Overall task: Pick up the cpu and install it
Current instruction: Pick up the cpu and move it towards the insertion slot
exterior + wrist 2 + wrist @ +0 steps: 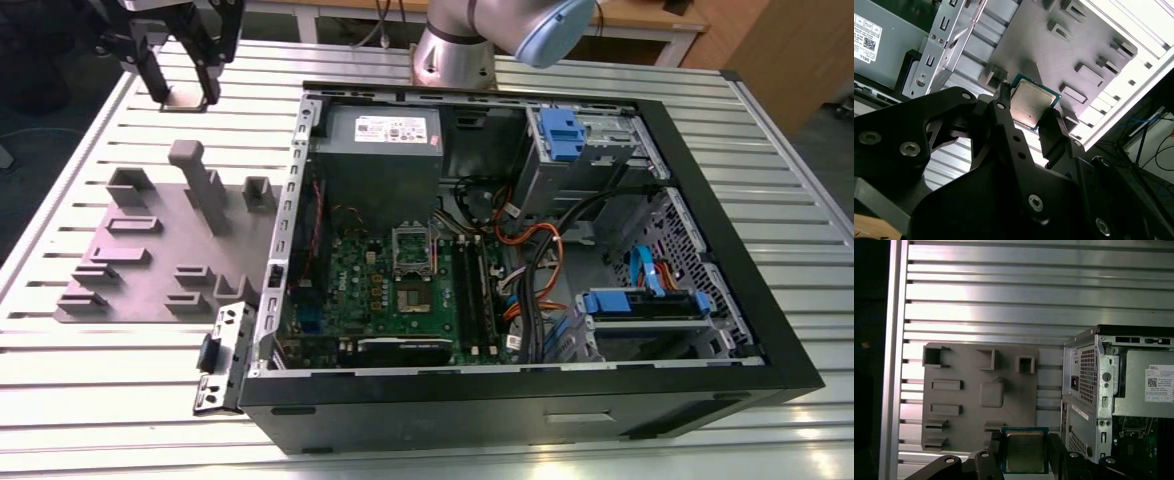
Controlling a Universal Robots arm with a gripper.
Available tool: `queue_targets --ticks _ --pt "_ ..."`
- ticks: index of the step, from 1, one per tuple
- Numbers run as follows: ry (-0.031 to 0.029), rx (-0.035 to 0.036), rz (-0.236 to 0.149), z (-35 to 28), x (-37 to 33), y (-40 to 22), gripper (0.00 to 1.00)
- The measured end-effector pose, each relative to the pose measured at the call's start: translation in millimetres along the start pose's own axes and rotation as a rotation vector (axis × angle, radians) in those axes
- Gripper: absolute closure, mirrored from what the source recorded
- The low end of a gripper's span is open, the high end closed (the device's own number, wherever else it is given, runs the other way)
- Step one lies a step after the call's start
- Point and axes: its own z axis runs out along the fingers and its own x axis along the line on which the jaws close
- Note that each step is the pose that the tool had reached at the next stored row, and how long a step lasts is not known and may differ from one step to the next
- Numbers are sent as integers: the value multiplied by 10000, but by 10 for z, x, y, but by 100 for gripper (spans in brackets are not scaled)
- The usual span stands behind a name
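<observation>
The cpu (1033, 102), a small square chip with a silvery top and a green edge, sits clamped between my gripper's (1029, 112) two black fingers. In the first wrist view the cpu (1025, 452) hangs in the gripper (1025, 456) over the near edge of the grey holder plate (969, 370). In the exterior view my gripper (182, 98) is raised over the slatted table at the exterior view's far left, beyond the holder plate (147, 260) and apart from the open computer case (534, 250). The socket (414, 255) on the green board lies inside the case.
The grey power supply box (378, 135) fills the case's back corner. Cables, memory slots and blue-latched drive bays (641, 300) crowd the exterior view's right side of the case. A silvery bracket (220, 360) juts from the case's left wall. The robot base (454, 50) stands behind the case.
</observation>
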Motion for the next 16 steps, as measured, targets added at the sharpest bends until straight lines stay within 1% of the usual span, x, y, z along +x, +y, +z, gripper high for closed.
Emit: queue_targets --ticks 9,16 --pt "0 0 -1 -1 -41 -1 53" --pt "1 0 -1 -2 -117 -3 53"
